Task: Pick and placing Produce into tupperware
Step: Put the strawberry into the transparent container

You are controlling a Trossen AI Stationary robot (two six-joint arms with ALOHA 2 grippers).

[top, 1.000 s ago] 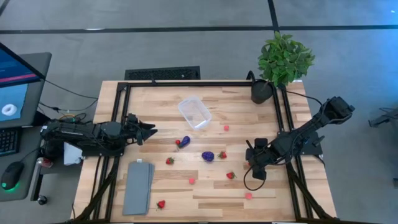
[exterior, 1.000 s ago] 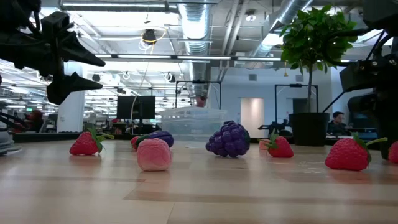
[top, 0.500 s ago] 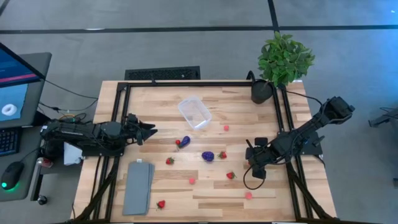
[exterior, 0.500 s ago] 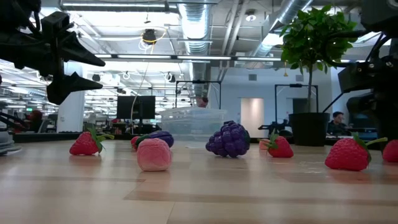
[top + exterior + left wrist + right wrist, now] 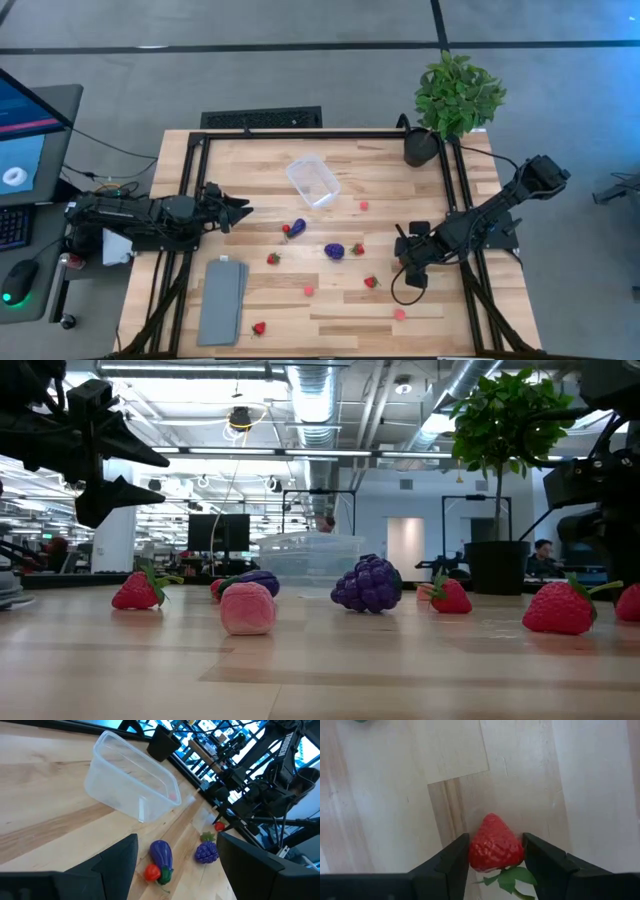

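The right gripper (image 5: 402, 262) is low over the right side of the table (image 5: 390, 180); in the right wrist view its two fingers (image 5: 451, 865) sit against either side of a red strawberry (image 5: 495, 843) lying on the wood, so the jaws are closed narrowly onto that fruit. The left gripper (image 5: 240, 211) hangs above the left side of the table, fingers spread wide with nothing between them; it is well apart from the produce. The clear tub (image 5: 313, 180) stands toward the far middle of the table, upright and with nothing seen inside. Near it lies a purple eggplant (image 5: 298, 227) with a small red piece touching it; the grape cluster (image 5: 334, 250) is just beside another strawberry (image 5: 358, 248); further strawberries and small pink pieces are scattered across the near half. A grey slab (image 5: 222, 301) lies at the near left; a potted plant (image 5: 452, 100) stands at the far right corner.
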